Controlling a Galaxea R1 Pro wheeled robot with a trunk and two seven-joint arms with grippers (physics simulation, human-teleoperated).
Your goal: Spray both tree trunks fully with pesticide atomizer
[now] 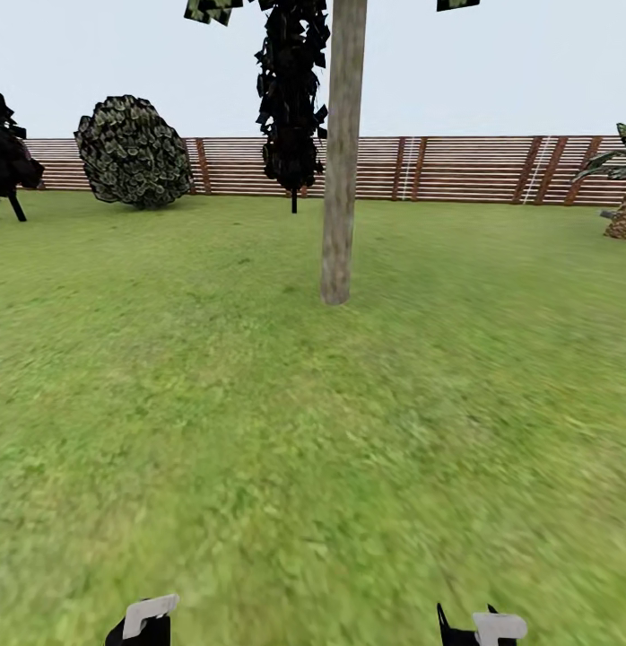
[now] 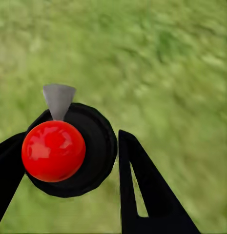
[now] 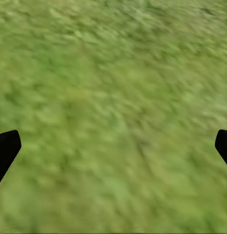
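Note:
One tree (image 1: 342, 152) stands ahead on the lawn, its thick pale mottled trunk rising out of the top of the head view. In the left wrist view my left gripper (image 2: 69, 141) is shut on the pesticide atomizer (image 2: 89, 146), seen end-on as a round black body with a red knob and a grey nozzle, above the grass. My right gripper (image 3: 113, 141) hangs open over bare grass, only its black fingertips (image 3: 6, 148) showing at the edges. Both grippers peek in at the bottom of the head view, left (image 1: 143, 624) and right (image 1: 479, 628).
A narrow black cypress-like tree (image 1: 293, 90) stands behind the trunk. A round dark bush (image 1: 134, 151) and another dark tree (image 1: 8, 152) are at the far left, a palm-like plant (image 1: 625, 197) at the far right. The red-brown slat fence (image 1: 456, 169) closes the lawn behind.

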